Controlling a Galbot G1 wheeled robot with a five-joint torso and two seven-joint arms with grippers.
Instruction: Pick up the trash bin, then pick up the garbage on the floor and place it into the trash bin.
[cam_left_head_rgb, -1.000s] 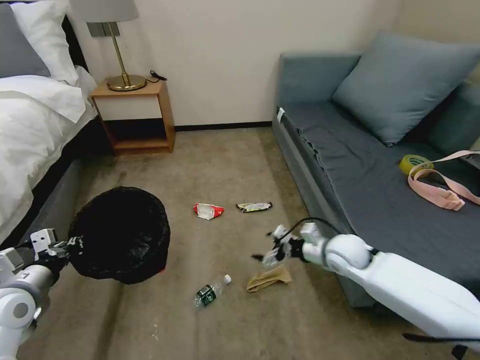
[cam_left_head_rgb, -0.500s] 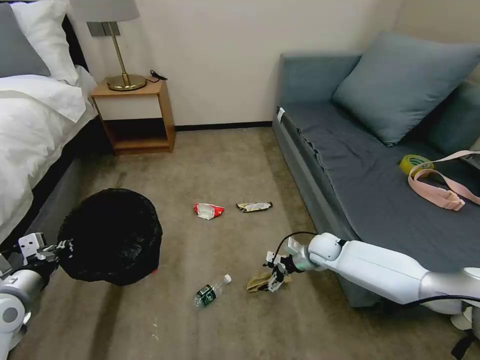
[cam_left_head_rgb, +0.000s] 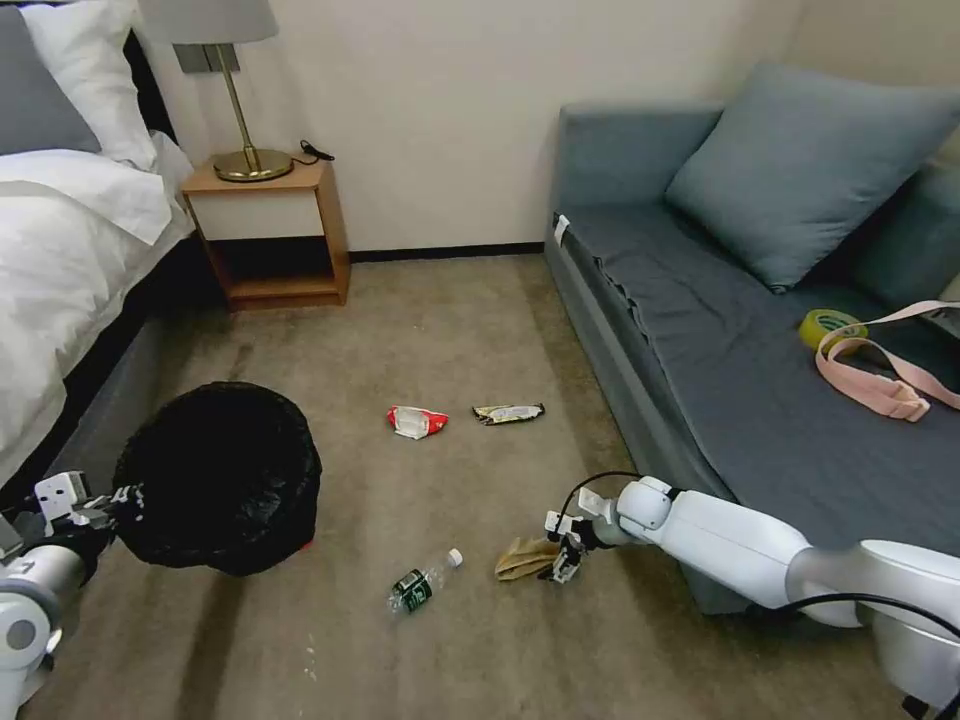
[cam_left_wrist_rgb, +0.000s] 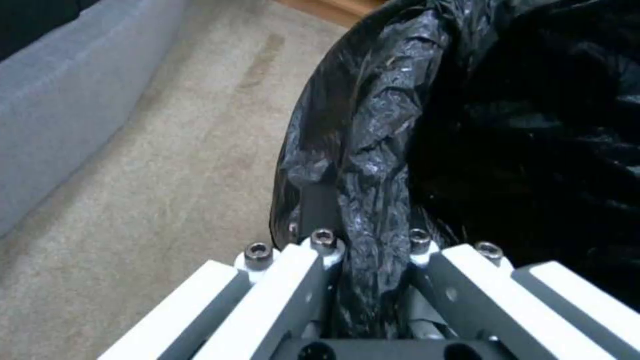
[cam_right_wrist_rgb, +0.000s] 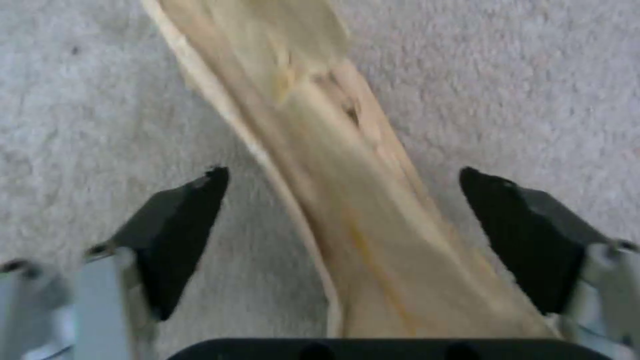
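The crumpled brown paper (cam_left_head_rgb: 527, 557) is found on the carpet (cam_left_head_rgb: 440, 320), just beside the sofa (cam_left_head_rgb: 700, 330) front and near the clear bottle (cam_left_head_rgb: 422, 581). In the right wrist view the brown paper (cam_right_wrist_rgb: 333, 190) is seen as a long, creased, stiff-looking fold lying between the two black pads (cam_right_wrist_rgb: 180, 235), neither of which touches it. The right gripper (cam_left_head_rgb: 562, 560) is lowered to the floor at the paper's sofa-side end, its fingers spread wide around it.

The step in hand is judged to be the grasp of this paper. It is best done by closing squarely across the raised ridge, low enough that the thin sheet is not slid out along the short pile.

Farther from the sofa, the trash bin (cam_left_head_rgb: 222, 478) is held off the floor by the left gripper (cam_left_head_rgb: 122, 497), whose fingers are clamped on the rim through the crinkly, glossy black bag (cam_left_wrist_rgb: 373, 165); a reddish base edge is glimpsed beneath. A red-white wrapper (cam_left_head_rgb: 416, 422) and a dark-gold wrapper (cam_left_head_rgb: 508, 412), both flat and foil-like, are left on the carpet between bin and sofa.
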